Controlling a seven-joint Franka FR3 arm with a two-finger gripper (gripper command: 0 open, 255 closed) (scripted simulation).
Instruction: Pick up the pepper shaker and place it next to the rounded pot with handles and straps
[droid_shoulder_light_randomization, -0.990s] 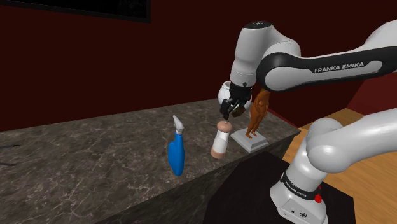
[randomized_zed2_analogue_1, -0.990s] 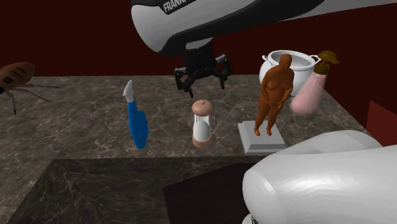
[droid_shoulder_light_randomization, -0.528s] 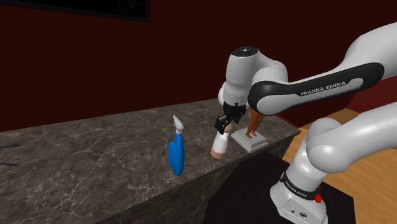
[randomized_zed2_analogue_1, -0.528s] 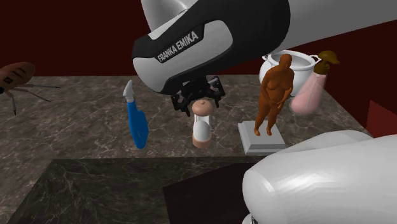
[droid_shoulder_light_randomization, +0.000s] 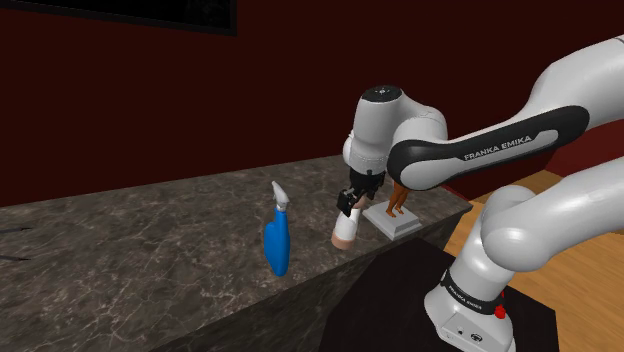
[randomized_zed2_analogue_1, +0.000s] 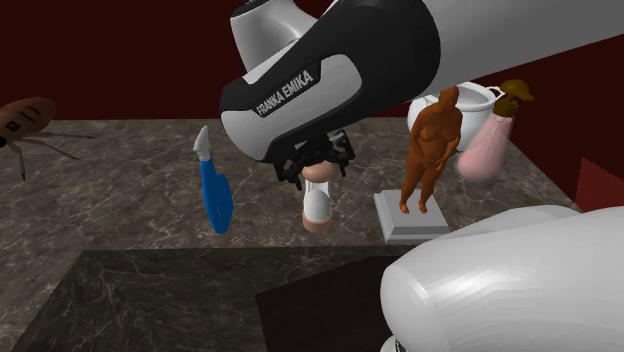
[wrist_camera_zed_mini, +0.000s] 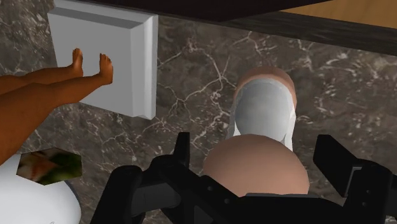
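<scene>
Claw (wrist_camera_zed_mini: 257, 158): hanging open, fingers (wrist_camera_zed_mini: 182, 151) straddling the shaker's cap.
Pepper shaker (wrist_camera_zed_mini: 264, 111): standing upright near the desk (droid_shoulder_light_randomization: 130, 240) edge, between the blue spray bottle (droid_shoulder_light_randomization: 277, 245) and the brown figurine (randomized_zed2_analogue_1: 430, 150).
White pot (randomized_zed2_analogue_1: 480, 100): sitting behind the figurine, apart from the shaker.

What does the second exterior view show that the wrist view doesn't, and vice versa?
Second exterior view: a blue spray bottle and a pink bottle with a brown cap. Wrist view: the jaws open either side of the cap of the pepper shaker; a strip of wood floor past the edge of the marble counter. Both: the gripper, the shaker, the brown figurine on its grey base, the counter.
</scene>
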